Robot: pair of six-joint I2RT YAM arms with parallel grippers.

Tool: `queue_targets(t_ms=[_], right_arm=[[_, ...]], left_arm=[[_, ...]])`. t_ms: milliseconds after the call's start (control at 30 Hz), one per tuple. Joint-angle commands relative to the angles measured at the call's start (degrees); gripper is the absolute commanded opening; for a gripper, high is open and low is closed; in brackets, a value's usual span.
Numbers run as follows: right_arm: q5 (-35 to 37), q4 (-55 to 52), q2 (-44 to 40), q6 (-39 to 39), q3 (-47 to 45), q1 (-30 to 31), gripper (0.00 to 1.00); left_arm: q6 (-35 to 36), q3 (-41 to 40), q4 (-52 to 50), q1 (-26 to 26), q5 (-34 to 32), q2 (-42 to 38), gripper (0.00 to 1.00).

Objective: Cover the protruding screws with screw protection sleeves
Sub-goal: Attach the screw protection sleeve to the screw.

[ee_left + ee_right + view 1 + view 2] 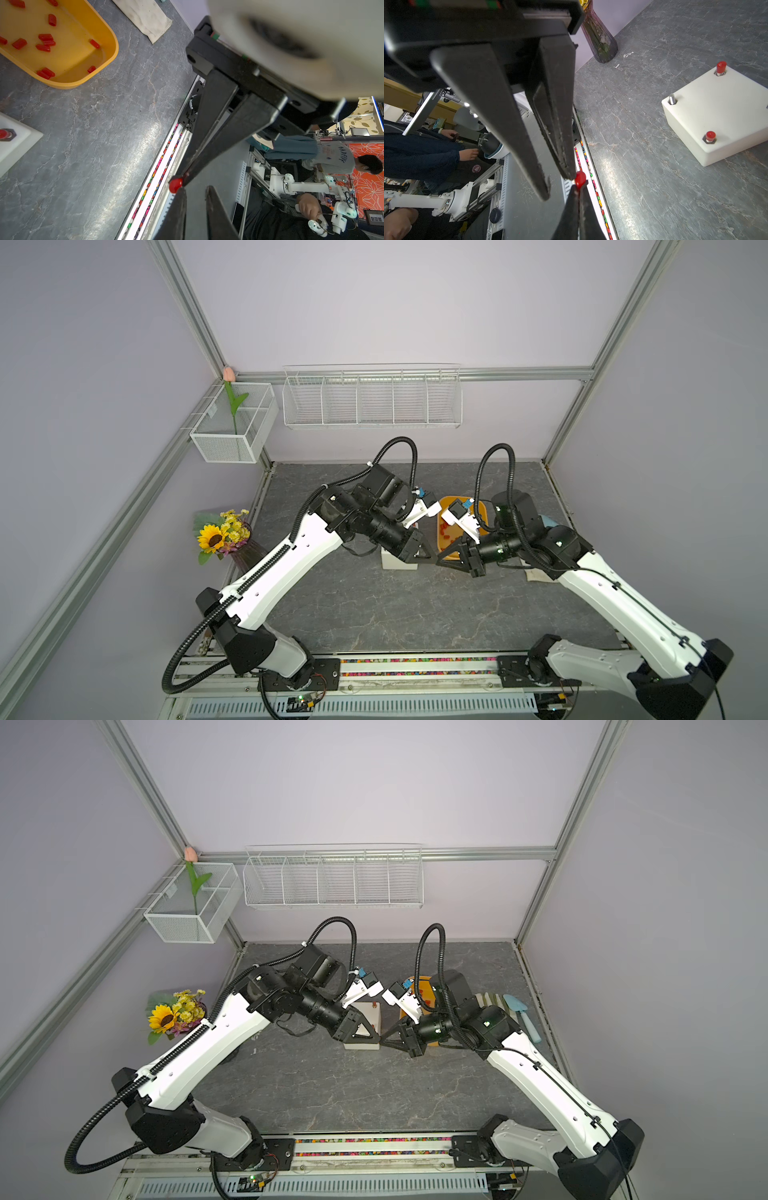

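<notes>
Above the table's front area my two grippers meet tip to tip. My right gripper (579, 188) is shut on one red screw protection sleeve (580, 178), which sticks out of its tip. My left gripper (196, 188) is open, and one of its fingertips (181, 192) touches that sleeve (175, 185). The white box (716, 116) stands apart on the table. It shows one bare protruding screw (671, 99) and two red-capped ones (721, 67), (710, 136). Several loose sleeves (44, 37) lie in the yellow tray (62, 84). In both top views the arms hide most of the box (368, 1013).
A purple vase of flowers (220, 537) stands at the table's left edge. A cloth (145, 16) and a blue trowel (521, 1017) lie to the right of the tray. Wire baskets (372, 400) hang on the back wall. A rail of coloured beads (415, 660) runs along the front.
</notes>
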Motion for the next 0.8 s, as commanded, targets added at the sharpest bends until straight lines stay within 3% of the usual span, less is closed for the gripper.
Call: queue_targets(t_ms=[0, 567, 767], right_arm=[[-1.54, 1.04, -1.25, -1.08, 0.81, 0.54, 0.06], [-1.69, 0.87, -2.52, -1.19, 0.30, 0.47, 0.06], [-1.47, 1.33, -2.46, -0.90, 0.24, 0.53, 0.06]], left_arm=[[1.23, 1.48, -1.51, -0.27, -1.50, 1.30, 0.21], [0.77, 2.59, -1.82, -0.29, -3.91, 1.39, 0.28], [0.15, 2.11, -0.58, -0.23, -1.21, 1.39, 0.12]])
